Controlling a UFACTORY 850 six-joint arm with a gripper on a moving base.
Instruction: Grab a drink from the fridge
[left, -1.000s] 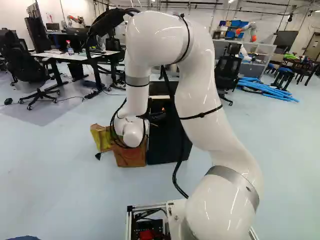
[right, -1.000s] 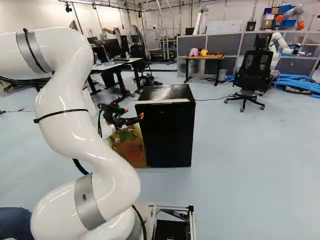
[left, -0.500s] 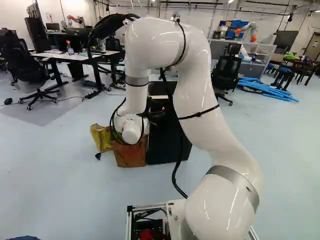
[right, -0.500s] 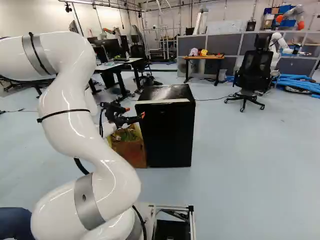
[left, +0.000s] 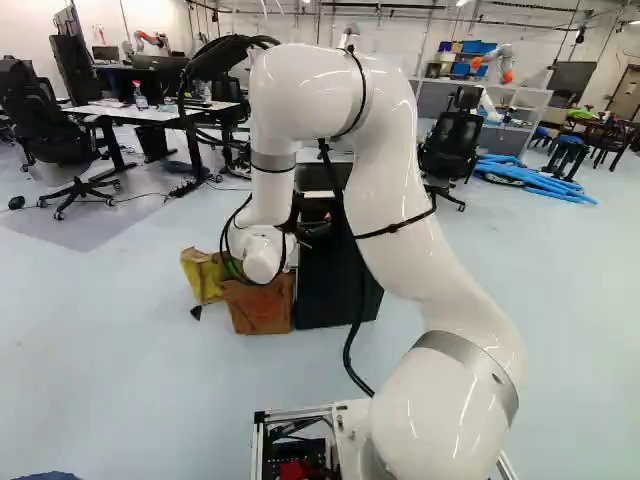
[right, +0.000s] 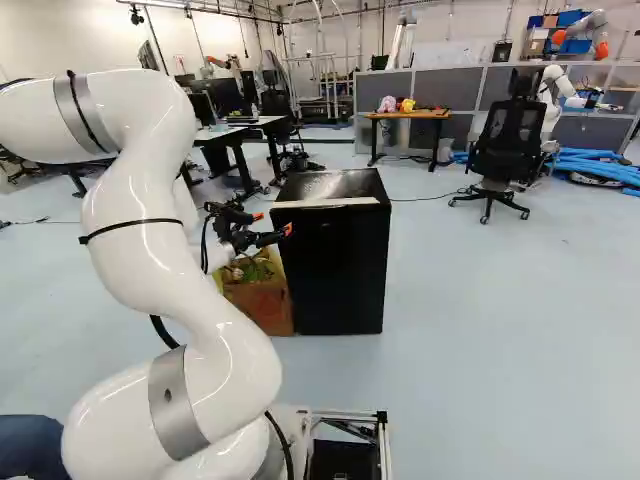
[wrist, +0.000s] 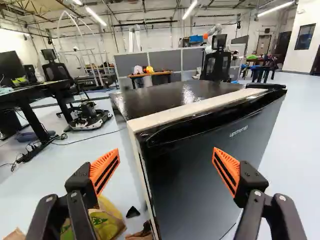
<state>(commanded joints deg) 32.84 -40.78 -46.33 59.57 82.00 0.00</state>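
Base views — left, right — behind arm (left: 385, 190), looking ahead, down | wrist: close, facing fridge (wrist: 200, 185) | base views share fridge

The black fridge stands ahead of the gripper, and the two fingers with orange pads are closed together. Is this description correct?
Not entirely: the fingers are not closed together. The wrist view shows the gripper open, its two orange pads wide apart with nothing gripped between them. The rest is right: the black fridge stands ahead of the gripper.
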